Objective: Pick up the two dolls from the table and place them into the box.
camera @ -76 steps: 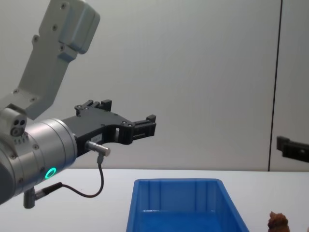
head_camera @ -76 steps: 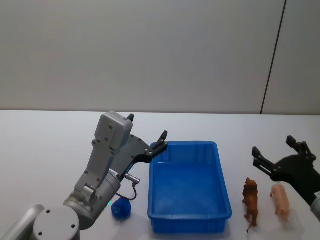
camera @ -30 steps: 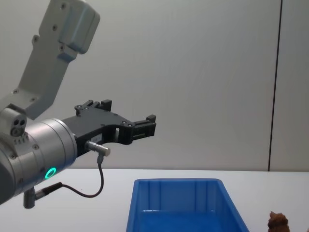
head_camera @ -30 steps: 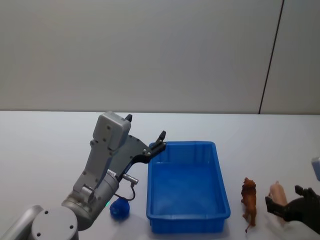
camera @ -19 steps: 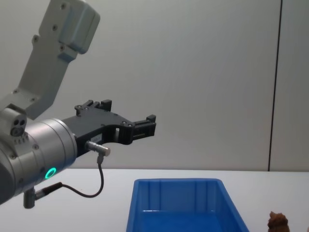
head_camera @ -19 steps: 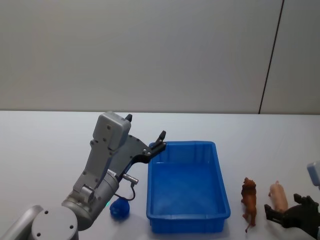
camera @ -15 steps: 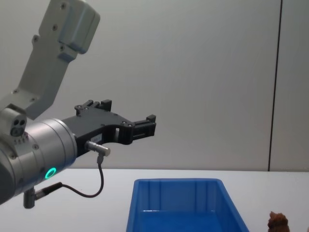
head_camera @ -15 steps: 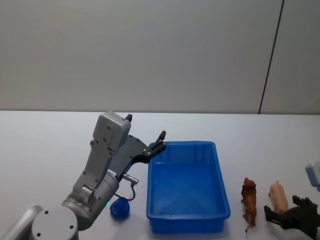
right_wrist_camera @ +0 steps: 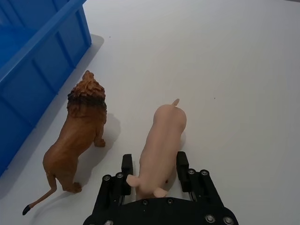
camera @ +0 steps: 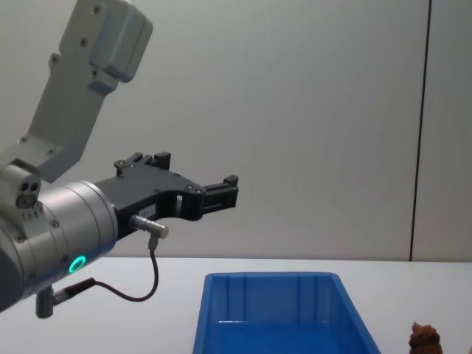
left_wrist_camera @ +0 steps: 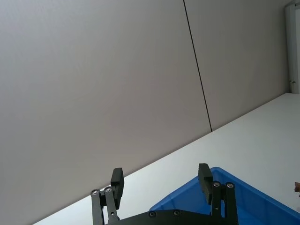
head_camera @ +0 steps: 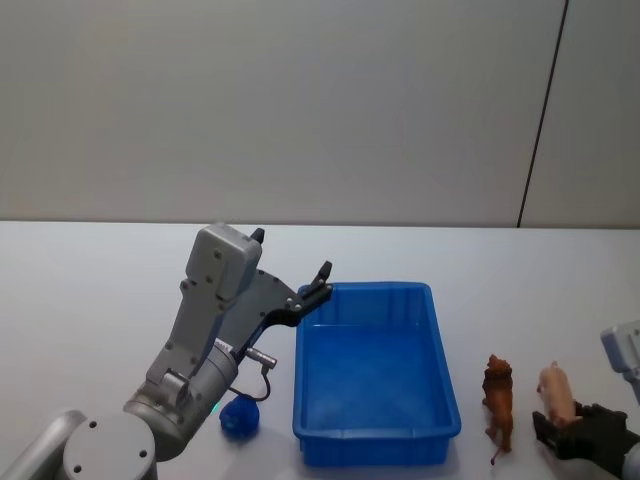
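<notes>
**Right pincer straddling the pig; left pincer idle in the air**

Views compared. The head view gives the layout. The blue bin (head_camera: pixel 375 432) sits at lower centre on the white table (head_camera: pixel 100 290). The lion toy (head_camera: pixel 500 398) stands right of the bin and the pink pig toy (head_camera: pixel 556 392) right of the lion, all in a row. A small blue object (head_camera: pixel 240 417) lies left of the bin, under the left arm. The right wrist view gives the close detail: lion (right_wrist_camera: pixel 79 131) and pig (right_wrist_camera: pixel 161 140) stand side by side, apart, the lion's head pointing away from the camera and the pig's towards it, with the bin wall (right_wrist_camera: pixel 42 56) at upper left. The chest view catches the lion's mane top (camera: pixel 424 337) at the lower right edge, beside the bin rim (camera: pixel 273 279).

Right gripper (right_wrist_camera: pixel 154 161). The fingers are spread, one on each side of the pig's forequarters, just beside its flanks. The pig's head end sits between them and all its feet are on the table (right_wrist_camera: pixel 225 70). The lion is outside the fingers, on the bin side. In the head view this gripper (head_camera: pixel 585 435) is at the lower right corner, right at the pig's head end.

Left gripper (left_wrist_camera: pixel 161 174). Fingers spread wide, holding nothing and touching nothing, raised in the air. Left wrist view: a bin corner (left_wrist_camera: pixel 262 197) lies below and beyond the fingertips.
</notes>
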`<state>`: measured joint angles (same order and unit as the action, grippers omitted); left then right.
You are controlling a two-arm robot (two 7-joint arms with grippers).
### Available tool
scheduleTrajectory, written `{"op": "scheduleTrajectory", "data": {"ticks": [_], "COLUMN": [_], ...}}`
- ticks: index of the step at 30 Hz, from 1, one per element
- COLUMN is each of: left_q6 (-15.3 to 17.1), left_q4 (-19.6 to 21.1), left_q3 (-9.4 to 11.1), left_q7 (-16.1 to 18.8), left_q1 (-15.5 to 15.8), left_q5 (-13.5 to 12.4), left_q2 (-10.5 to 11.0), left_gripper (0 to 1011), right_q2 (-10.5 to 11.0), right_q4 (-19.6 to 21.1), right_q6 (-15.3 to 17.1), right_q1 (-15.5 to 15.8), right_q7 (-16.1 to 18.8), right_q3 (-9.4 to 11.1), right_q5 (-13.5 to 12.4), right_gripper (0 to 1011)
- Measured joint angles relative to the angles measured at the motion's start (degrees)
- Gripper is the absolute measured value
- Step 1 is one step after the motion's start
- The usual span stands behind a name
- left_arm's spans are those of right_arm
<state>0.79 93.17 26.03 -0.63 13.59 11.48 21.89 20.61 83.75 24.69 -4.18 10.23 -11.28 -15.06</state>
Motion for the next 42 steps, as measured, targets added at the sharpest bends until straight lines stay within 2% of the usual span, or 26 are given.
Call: {"op": "scheduleTrajectory", "data": {"ticks": [4,5,6,7,9,21,27,35,42], "left_q6": [0.0,0.0,0.0,0.0,0.0,0.0,0.0,0.0,0.0], "left_q4": [0.0,0.0,0.0,0.0,0.0,0.0,0.0,0.0,0.0], "left_q3": [0.0,0.0,0.0,0.0,0.0,0.0,0.0,0.0,0.0], "left_q7": [0.0,0.0,0.0,0.0,0.0,0.0,0.0,0.0,0.0], "left_q1": [0.0,0.0,0.0,0.0,0.0,0.0,0.0,0.0,0.0], "left_q5": [0.0,0.0,0.0,0.0,0.0,0.0,0.0,0.0,0.0], "left_q2": [0.0,0.0,0.0,0.0,0.0,0.0,0.0,0.0,0.0], "left_gripper": [1001,1001,1001,1001,1001,1001,1001,1001,1001], "right_q2": [-0.31,-0.43,-0.43,-0.51,-0.62,-0.85,-0.95,-1.38,-2.33], "right_q4": [-0.63,-0.84,-0.84,-0.95,-1.05,0.52,2.05,4.01,4.77], "right_q6": [0.04,-0.02,-0.02,-0.17,-0.63,-4.87,-6.8,-8.62,-8.77], "right_q1": [-0.5,-0.69,-0.69,-0.82,-1.0,-1.78,-2.59,-4.53,-6.48], "right_q7": [-0.12,-0.21,-0.21,-0.3,-0.53,-1.32,-0.57,3.01,7.2], "right_q3": [-0.09,-0.11,-0.11,-0.13,-0.14,0.02,0.07,-0.27,-1.22], "right_q5": [0.1,0.18,0.18,0.25,0.41,1.81,2.65,4.04,5.24], "right_gripper": [485,425,425,371,344,343,344,343,343]}}
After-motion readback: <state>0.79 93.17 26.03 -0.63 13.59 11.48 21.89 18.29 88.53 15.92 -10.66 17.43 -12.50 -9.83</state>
